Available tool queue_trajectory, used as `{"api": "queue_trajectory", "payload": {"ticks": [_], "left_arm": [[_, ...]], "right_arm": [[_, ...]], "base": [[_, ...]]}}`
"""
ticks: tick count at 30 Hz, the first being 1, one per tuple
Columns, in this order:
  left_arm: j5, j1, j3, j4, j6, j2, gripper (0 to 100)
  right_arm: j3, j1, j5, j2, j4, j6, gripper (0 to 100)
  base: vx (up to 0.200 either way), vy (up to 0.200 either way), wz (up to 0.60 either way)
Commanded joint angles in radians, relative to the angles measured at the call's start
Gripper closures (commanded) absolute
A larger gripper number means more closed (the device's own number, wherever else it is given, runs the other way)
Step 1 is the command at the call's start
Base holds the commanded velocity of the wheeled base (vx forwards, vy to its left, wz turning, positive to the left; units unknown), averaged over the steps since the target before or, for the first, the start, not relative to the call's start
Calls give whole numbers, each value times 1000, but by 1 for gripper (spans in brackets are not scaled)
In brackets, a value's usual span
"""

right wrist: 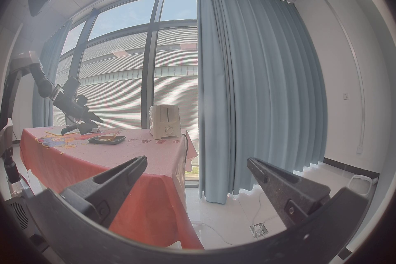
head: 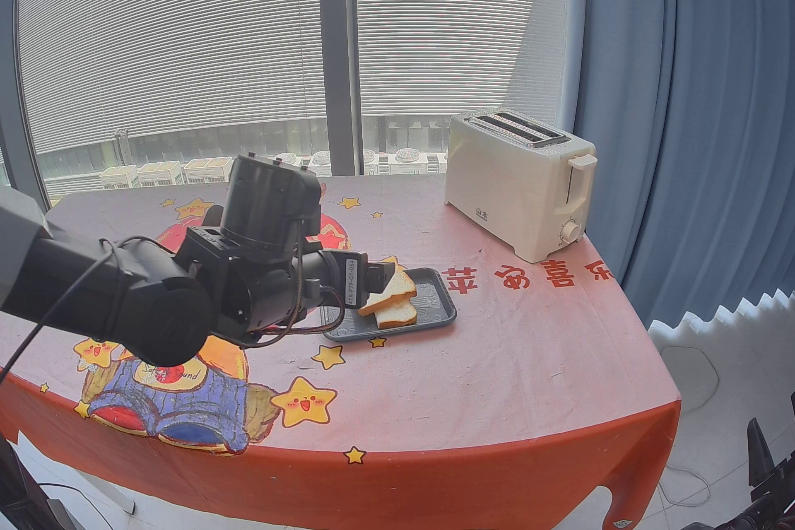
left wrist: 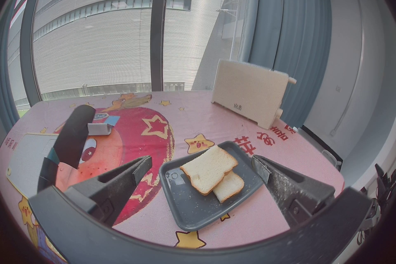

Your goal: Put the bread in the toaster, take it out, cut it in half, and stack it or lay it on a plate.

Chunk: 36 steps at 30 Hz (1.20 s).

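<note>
spread wide at the left gripper point(left wrist: 201, 161), nothing held, poised just short of the bread point(left wrist: 208, 168), clear of it. equally wide and empty at the right gripper point(right wrist: 197, 162), low and well off the table point(head: 497, 383). bread in two overlapping slices, upper aslant over lower, in the middle of the grey tray point(left wrist: 185, 203). long side of tray lying across the table, far right end angled toward the toaster point(head: 517, 184), well apart.

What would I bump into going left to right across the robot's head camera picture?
Left hand → bread on the grey tray → white toaster → blue curtain.
</note>
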<state>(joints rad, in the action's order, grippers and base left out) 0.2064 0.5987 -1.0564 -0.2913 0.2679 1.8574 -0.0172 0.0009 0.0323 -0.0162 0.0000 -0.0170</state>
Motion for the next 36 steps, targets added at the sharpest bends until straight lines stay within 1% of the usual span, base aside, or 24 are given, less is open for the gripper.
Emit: {"api": "queue_trajectory", "payload": {"ticks": [1, 5, 9, 11, 12, 15, 17, 20, 21, 22, 27, 30, 34, 36], "left_arm": [[2, -4, 15, 1, -1, -95, 0], [11, -14, 49, 0, -1, -136, 0], [77, -17, 128, 0, -1, -227, 0], [99, -25, 165, 0, -1, -267, 0], [113, -31, 208, 0, 1, -307, 0], [131, -50, 283, -2, -1, -374, 0], [137, -70, 329, -11, -4, -434, 0], [133, -102, 372, -19, -1, -498, 0], [133, -102, 372, -19, -1, -498, 0], [122, -109, 400, -22, 2, -538, 0], [125, -112, 427, -23, 5, -546, 0], [134, -116, 426, -25, -7, -549, 0], [137, -116, 432, -25, -9, -550, 0], [139, -116, 438, -25, -21, -550, 0]], "right_arm": [[16, 1, 0, 16, 0, 0, 0], [16, 1, 0, 16, 0, 0, 0], [16, 1, 0, 16, 0, 0, 0], [16, 1, 0, 16, 0, 0, 0], [16, 1, 0, 16, 0, 0, 0], [16, 1, 0, 16, 0, 0, 0], [16, 1, 0, 16, 0, 0, 0], [16, 1, 0, 16, 0, 0, 0], [16, 1, 0, 16, 0, 0, 0], [16, 1, 0, 16, 0, 0, 0], [16, 1, 0, 16, 0, 0, 0], [16, 1, 0, 16, 0, 0, 0], [16, 1, 0, 16, 0, 2, 0], [16, 1, 0, 16, 0, 0, 0]], "base": [[0, 0, 0], [0, 0, 0], [0, 0, 0], [0, 0, 0], [0, 0, 0], [0, 0, 0], [0, 0, 0], [0, 0, 0], [0, 0, 0], [0, 0, 0], [0, 0, 0], [0, 0, 0], [0, 0, 0], [0, 0, 0]]}}
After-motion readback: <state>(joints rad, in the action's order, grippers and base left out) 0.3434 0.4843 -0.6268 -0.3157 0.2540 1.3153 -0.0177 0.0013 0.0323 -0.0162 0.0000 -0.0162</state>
